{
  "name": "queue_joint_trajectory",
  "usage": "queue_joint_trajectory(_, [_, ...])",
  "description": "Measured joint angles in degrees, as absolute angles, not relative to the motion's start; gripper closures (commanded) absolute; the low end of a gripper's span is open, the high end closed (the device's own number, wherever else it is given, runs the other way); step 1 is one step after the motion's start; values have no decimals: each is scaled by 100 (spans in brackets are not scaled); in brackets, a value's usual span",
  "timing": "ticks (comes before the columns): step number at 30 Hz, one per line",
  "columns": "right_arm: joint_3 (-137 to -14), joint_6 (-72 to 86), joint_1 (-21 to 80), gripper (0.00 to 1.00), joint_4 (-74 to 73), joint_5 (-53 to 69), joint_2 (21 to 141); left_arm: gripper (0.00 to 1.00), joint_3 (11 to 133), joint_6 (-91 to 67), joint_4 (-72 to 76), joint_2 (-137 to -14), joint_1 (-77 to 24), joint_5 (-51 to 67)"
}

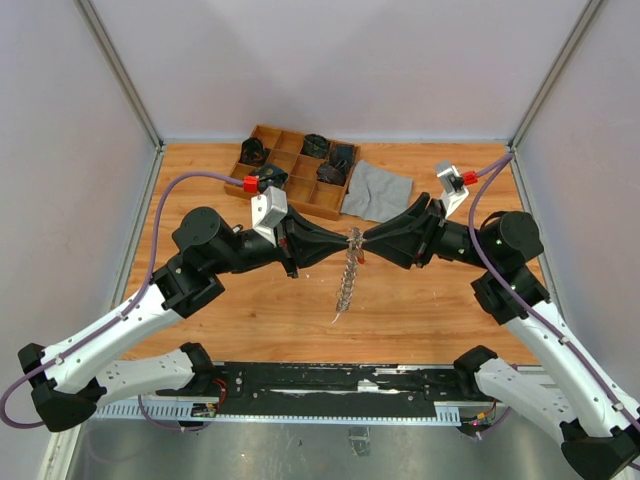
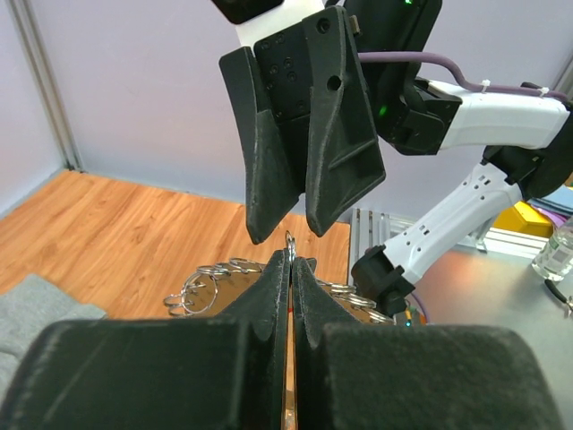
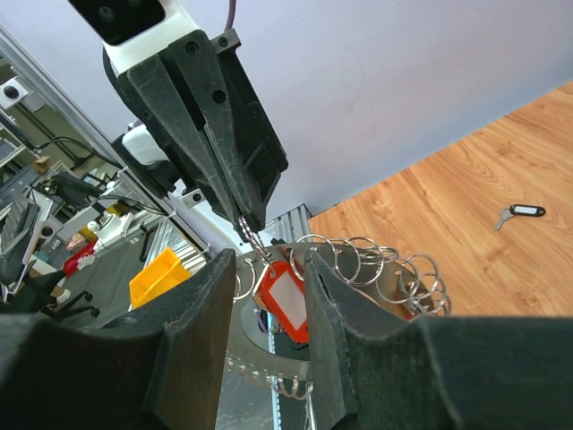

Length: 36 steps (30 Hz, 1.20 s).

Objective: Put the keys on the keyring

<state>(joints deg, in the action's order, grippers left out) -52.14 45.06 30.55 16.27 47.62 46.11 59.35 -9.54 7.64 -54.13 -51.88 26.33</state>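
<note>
The keyring [image 1: 347,275], a flat metal disc rimmed with small split rings, hangs edge-on between my two grippers over the middle of the table. My left gripper [image 1: 345,243] is shut on a small split ring [image 2: 291,240]. That ring links to a key's red tag [image 3: 285,300] at the disc's top rim. My right gripper [image 1: 368,240] faces it tip to tip. In the right wrist view its jaws [image 3: 269,262] stand apart on either side of the red tag, with the disc's rings [image 3: 394,273] behind. A loose tagged key [image 3: 519,213] lies on the table.
A wooden compartment tray [image 1: 295,170] holding dark items stands at the back. A grey cloth [image 1: 378,190] lies to its right. Both arms reach in from the sides over the wooden tabletop [image 1: 430,300].
</note>
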Motion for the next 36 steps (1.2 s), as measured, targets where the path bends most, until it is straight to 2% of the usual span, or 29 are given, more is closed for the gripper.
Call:
queue_joint_trajectory(6, [-5214, 4504, 3127, 66, 1691, 4792, 4670, 99, 5933, -961, 770, -5413, -5188, 2633])
queue_joint_trajectory(20, [-5214, 4427, 3232, 99, 1649, 4794, 4713, 100, 5911, -976, 825, -5360, -5188, 2630])
queue_joint_trajectory(36, [-5358, 4010, 3232, 99, 1181, 4762, 4556, 99, 5902, -976, 849, -5363, -5188, 2600])
